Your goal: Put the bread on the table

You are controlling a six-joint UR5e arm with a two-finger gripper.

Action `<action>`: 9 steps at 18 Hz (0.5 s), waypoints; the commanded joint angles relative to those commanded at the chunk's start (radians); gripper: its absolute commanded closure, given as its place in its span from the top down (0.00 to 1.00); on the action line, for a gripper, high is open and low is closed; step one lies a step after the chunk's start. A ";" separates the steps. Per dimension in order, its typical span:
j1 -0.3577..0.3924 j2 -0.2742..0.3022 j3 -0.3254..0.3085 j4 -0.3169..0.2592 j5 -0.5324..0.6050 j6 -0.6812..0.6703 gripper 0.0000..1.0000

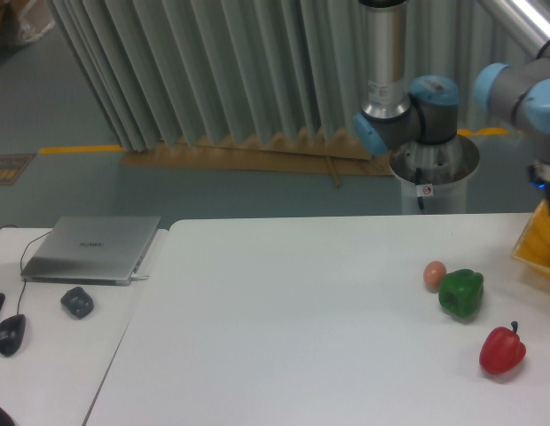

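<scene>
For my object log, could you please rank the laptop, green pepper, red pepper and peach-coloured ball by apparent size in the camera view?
1. laptop
2. green pepper and red pepper: too alike to rank
3. peach-coloured ball

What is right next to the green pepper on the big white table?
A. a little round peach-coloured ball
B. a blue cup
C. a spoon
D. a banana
A: the little round peach-coloured ball sits just to the upper left of the green pepper on the white table, while the red pepper lies further off, toward the front.
</scene>
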 joint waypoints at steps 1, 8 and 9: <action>0.012 -0.014 0.012 0.002 -0.006 0.032 1.00; 0.014 -0.109 0.022 0.031 -0.008 0.071 1.00; 0.014 -0.123 0.019 0.026 -0.006 0.071 1.00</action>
